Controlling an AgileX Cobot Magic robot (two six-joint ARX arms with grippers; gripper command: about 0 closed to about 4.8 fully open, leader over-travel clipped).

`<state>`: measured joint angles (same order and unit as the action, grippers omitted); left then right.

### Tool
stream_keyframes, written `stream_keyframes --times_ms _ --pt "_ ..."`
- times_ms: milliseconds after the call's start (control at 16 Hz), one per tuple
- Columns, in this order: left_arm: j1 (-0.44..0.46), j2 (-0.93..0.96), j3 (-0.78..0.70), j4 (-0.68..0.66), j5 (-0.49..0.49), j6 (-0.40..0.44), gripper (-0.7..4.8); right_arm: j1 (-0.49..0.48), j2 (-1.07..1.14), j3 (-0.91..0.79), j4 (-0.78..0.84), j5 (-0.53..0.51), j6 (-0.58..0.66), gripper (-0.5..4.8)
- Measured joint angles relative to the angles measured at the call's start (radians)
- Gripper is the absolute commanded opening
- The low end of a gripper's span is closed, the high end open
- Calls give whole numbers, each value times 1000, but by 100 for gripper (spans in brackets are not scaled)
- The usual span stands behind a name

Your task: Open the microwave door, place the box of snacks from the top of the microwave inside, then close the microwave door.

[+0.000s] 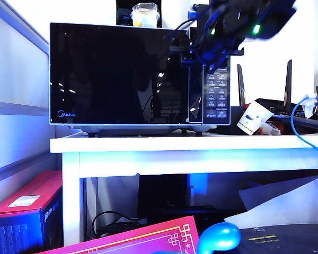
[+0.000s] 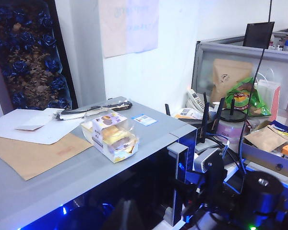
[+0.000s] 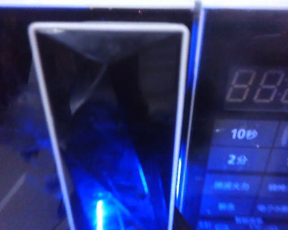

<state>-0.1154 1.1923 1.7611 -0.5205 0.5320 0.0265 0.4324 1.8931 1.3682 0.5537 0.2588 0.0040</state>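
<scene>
1. The right gripper (image 1: 199, 53) sits at the upper end of the microwave door's handle (image 3: 110, 124). Its fingers are hidden in every view, so whether it pinches the handle cannot be told; the placement suits a pull to swing the door open.
2. The handle stands at the door's keypad-side edge, next to the keypad (image 1: 217, 87), which is why the arm reaches in there and not at the Midea logo corner.
3. The microwave door (image 1: 119, 74) lies flush with the front of the microwave (image 2: 62, 182); it looks closed, so the opening step appears not yet done.
4. The box of snacks (image 2: 113, 136) rests on top of the microwave, near its front edge, beside loose papers (image 2: 33, 139), waiting to go inside.
5. The left gripper's fingertips are just visible; its wrist camera looks down over the microwave's top from above.
</scene>
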Motion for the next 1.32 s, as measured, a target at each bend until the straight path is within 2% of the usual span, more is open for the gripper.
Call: stream_keyframes --times_ms 251,627,689,815,940,1316 --pt "0 0 0 0 0 0 -5 0 -68 -1 -155 -5 3 207" --pt "0 0 0 0 0 0 -5 6 -111 0 -207 21 -1 207" --pt "0 0 0 0 0 0 -5 8 -111 0 -207 28 -1 241" --pt "0 0 0 0 0 0 -5 11 -111 0 -207 24 -2 450" --pt "0 0 0 0 0 0 -5 11 -111 0 -198 -25 0 454" --pt "0 0 0 -1 0 0 -5 10 -57 0 -19 -8 -3 453"
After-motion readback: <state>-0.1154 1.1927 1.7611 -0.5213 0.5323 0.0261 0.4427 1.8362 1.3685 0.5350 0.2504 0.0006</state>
